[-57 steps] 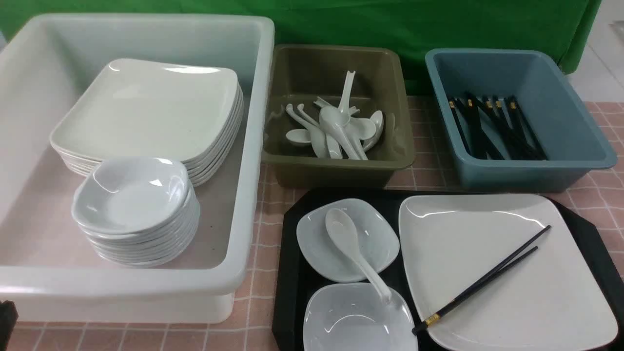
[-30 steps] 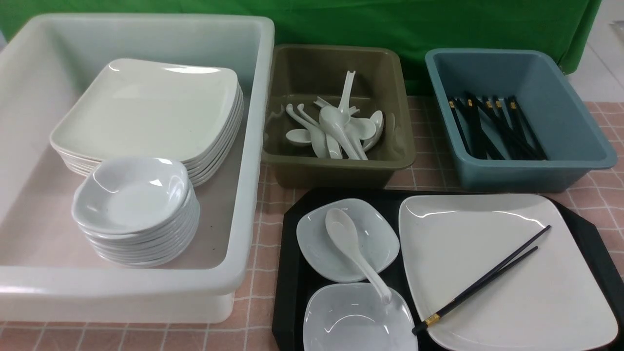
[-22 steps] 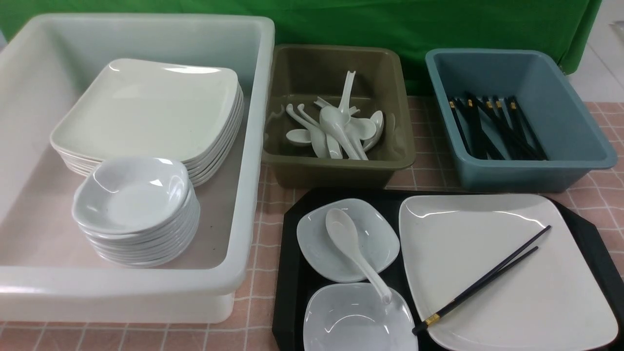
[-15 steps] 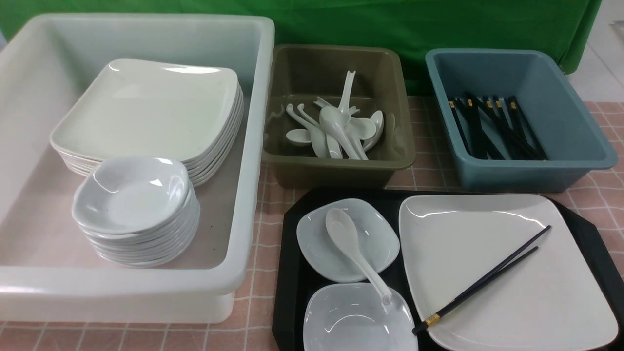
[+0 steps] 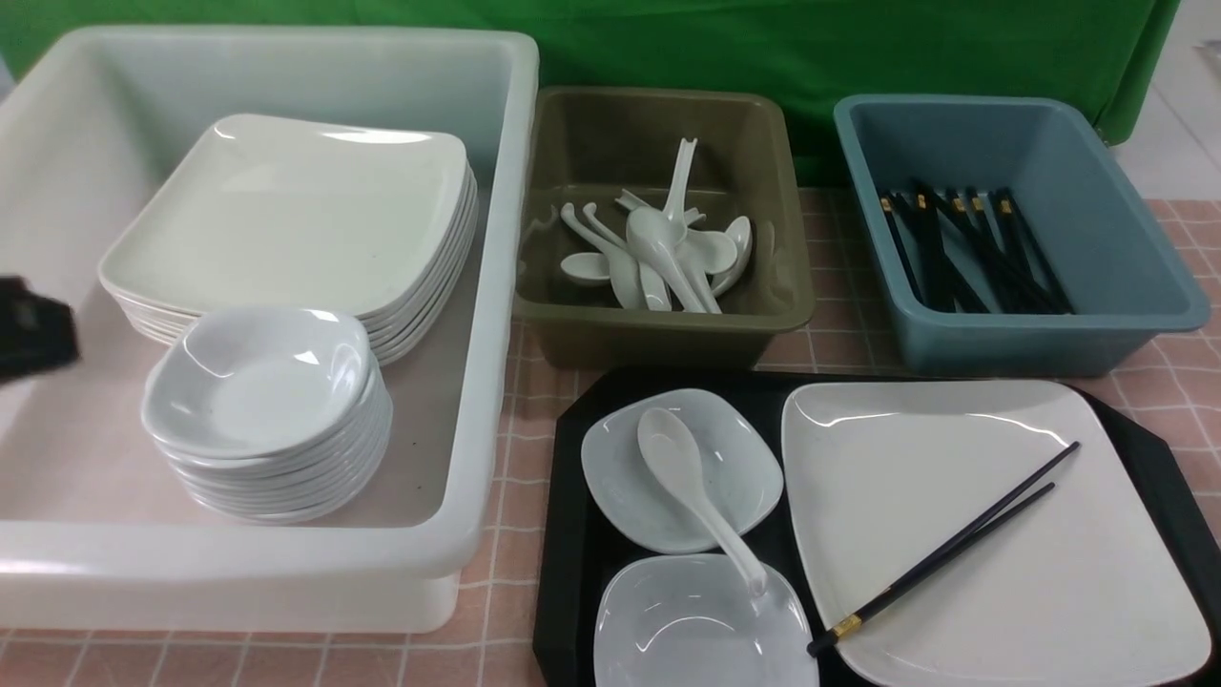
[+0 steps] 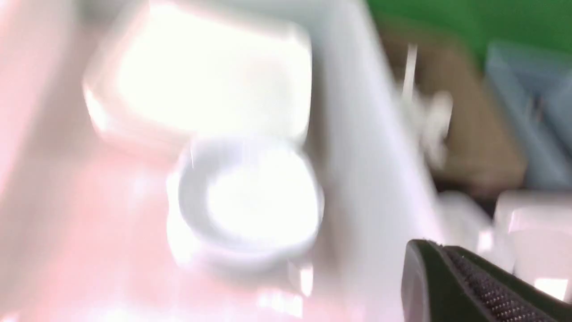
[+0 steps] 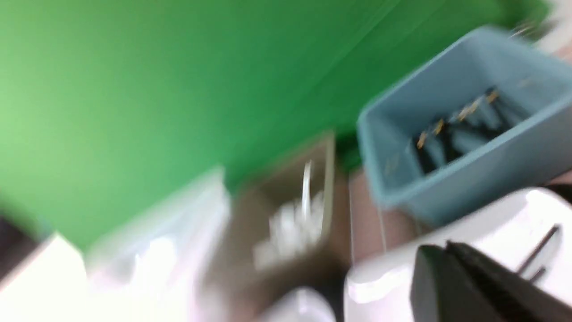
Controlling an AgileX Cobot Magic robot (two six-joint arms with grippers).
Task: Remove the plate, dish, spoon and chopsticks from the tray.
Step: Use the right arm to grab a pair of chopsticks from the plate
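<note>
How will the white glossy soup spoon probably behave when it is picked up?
The white glossy soup spoon looks glazed, so probably slippery. Its short thick handle seems stiff. It bridges two small white rounded-square dishes, so it may rock when touched.

- A green cloth backdrop (image 5: 763, 43) hangs in soft folds across the whole far side of the scene, behind the table.
- A pink checked tablecloth (image 5: 506, 448), gridded with thin white lines, covers the tabletop.
- A strip of pale tiled floor (image 5: 1181, 143) shows past the backdrop's right edge.
- Bright, even light fills the scene, leaving only soft shadows on the cloth.
</note>
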